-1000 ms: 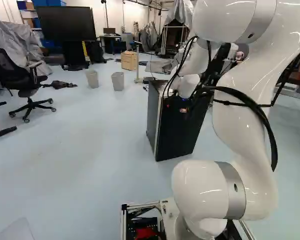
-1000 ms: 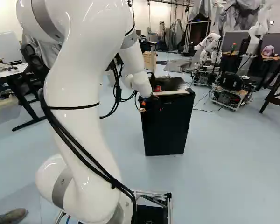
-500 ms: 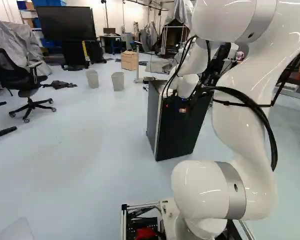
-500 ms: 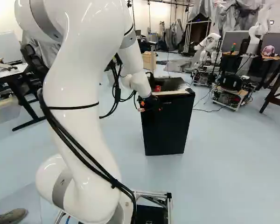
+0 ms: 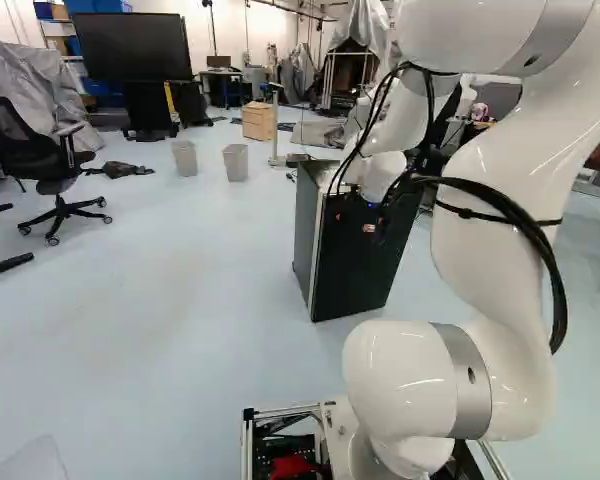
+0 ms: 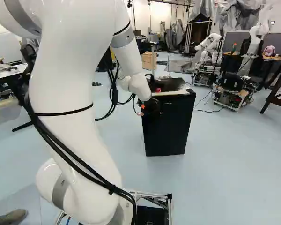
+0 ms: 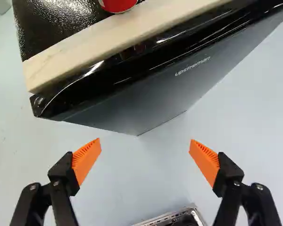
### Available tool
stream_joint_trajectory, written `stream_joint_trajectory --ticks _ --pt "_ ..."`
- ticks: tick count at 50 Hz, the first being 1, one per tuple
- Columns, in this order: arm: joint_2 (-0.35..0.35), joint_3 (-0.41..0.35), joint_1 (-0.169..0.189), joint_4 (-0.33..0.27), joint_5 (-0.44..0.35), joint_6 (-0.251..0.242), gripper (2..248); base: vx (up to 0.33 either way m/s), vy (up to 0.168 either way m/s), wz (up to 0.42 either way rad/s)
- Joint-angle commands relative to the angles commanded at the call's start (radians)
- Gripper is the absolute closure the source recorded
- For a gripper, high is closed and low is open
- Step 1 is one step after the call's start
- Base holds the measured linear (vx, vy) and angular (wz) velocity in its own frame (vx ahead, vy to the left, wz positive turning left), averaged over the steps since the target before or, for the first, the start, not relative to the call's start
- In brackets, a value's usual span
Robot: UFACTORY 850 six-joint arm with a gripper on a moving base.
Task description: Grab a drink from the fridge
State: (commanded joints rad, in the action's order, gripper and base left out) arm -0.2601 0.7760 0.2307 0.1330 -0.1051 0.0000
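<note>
In the right base view my gripper is at the upper left of the black fridge, close to its front. The wrist view has the gripper open, its orange pads wide apart with only floor showing between them. Ahead of the fingertips lie the dark front of the fridge and a pale wooden strip along its top edge. The fridge door looks closed. A red round object sits on the fridge top, mostly cut off. No drink inside can be seen.
An office chair and two grey bins stand left of the fridge in the left base view. Another robot is behind it on the right. Part of a metal frame lies below, between my fingers.
The arm has leaned and drawn back a little from the fridge, its upper part shifting right in the left base view and left in the right one. Base and fridge have not moved.
</note>
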Motion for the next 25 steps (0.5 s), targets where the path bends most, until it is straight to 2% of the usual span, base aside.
stream_joint_trajectory --ticks 12,25 --pt "0.053 -0.064 -0.001 0.000 -0.116 0.000 3 0.000 0.000 0.000" --pt "0.100 -0.117 -0.029 0.000 -0.252 0.000 3 0.000 0.000 0.000"
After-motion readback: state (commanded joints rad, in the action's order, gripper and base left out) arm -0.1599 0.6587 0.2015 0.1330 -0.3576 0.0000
